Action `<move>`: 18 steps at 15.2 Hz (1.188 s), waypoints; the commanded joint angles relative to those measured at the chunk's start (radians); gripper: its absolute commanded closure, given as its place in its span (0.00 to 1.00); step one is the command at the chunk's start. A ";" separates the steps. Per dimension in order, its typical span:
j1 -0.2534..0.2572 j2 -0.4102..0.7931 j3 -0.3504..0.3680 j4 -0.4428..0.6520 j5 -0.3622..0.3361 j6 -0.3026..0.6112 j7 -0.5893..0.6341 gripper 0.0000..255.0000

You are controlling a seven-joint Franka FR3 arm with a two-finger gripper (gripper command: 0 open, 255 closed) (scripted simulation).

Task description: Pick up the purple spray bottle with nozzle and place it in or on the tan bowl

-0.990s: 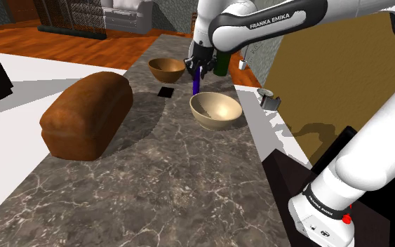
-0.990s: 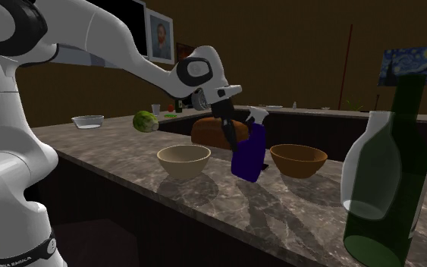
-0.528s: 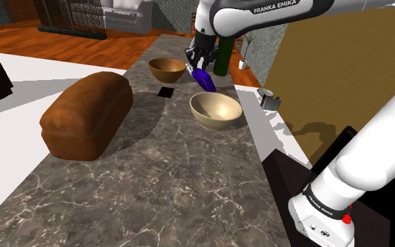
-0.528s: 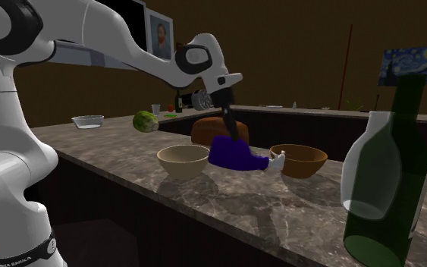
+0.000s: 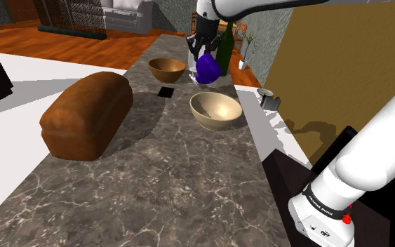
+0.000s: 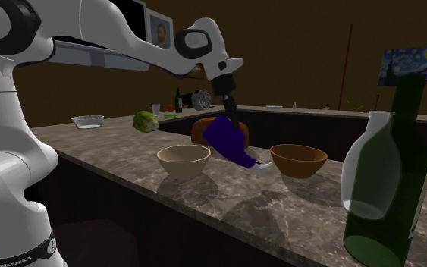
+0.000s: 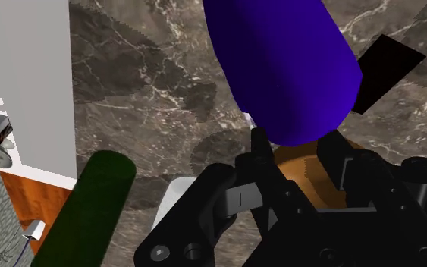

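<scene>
As it tilts, the spray bottle [image 7: 287,68] sits clasped between the fingers [image 7: 259,163].

The counter [image 5: 168,182] in front of me is dark veined marble, long and narrow. Sitting on it: a big brown loaf of bread [image 5: 87,116] on the shoulder view's left, plus 2 bowls, a tan bowl [image 5: 216,110] and a brown bowl [image 5: 167,69] farther off. A small flat black thing [image 5: 165,92] lies near the brown bowl. A dark green bottle [image 5: 225,56] stands beyond the tan bowl.
</scene>
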State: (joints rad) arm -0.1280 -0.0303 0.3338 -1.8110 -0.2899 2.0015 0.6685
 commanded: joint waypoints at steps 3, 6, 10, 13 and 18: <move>0.002 0.000 0.002 0.053 0.006 -0.053 -0.012 1.00; 0.003 0.003 0.004 0.097 0.008 -0.092 -0.021 1.00; 0.005 0.012 0.006 0.160 0.009 -0.146 -0.033 1.00; 0.009 -0.021 0.010 0.135 0.019 -0.154 -0.028 1.00; 0.038 -0.189 0.027 -0.047 0.070 -0.140 0.013 1.00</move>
State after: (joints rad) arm -0.0959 -0.1815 0.3597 -1.8198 -0.2322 1.8606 0.6764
